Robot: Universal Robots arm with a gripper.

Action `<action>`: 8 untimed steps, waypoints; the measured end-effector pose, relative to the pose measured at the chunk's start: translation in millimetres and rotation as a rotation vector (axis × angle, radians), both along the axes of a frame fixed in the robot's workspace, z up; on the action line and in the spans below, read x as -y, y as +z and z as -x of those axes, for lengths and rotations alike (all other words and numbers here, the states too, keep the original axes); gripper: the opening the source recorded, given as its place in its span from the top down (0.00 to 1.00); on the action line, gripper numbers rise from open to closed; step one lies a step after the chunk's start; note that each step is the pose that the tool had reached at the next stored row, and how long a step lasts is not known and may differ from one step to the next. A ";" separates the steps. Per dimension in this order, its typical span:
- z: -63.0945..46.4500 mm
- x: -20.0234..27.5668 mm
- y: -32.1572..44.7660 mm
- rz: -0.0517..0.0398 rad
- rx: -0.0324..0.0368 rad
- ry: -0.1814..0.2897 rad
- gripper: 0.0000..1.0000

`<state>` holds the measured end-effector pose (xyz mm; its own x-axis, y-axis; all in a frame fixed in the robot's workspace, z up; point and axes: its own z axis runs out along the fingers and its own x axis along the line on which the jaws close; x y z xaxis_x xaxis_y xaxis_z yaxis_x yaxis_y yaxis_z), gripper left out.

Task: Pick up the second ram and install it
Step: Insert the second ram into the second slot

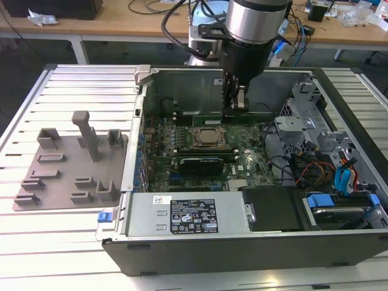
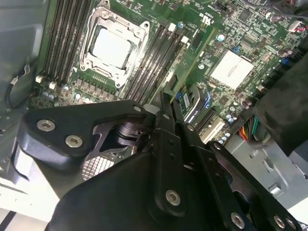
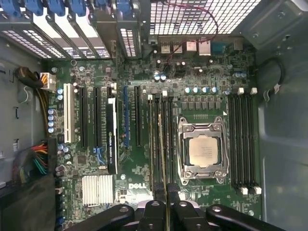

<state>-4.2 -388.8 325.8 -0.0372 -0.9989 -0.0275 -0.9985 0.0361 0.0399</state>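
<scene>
The gripper (image 3: 166, 191) is pinching the second ram (image 3: 167, 173) edge-on between its fingers. The stick lies along the black slots (image 3: 156, 139), just beside the CPU socket (image 3: 202, 150).

Work surface: table (image 1: 73, 85) topped with pale grey ribbed metal slats that run across the exterior view. Directly on it:
- a flat grey plastic tray (image 1: 63, 173) with upright pegs, toward the exterior view's left
- an open computer case (image 1: 242, 251) just beside the tray on the exterior view's right, lying on its side, open face up

Whether tray and case touch cannot be told.
</scene>
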 end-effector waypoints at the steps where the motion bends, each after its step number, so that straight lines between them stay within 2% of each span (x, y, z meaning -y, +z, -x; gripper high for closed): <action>1: 0.0 0.0 -1.3 0.0000 0.0000 0.000 0.87; 8: 0.0 0.0 -16.8 0.0000 0.0000 0.000 0.87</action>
<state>-4.2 -388.8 309.0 -0.0373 -0.9989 -0.0275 -0.9985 0.0362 0.0399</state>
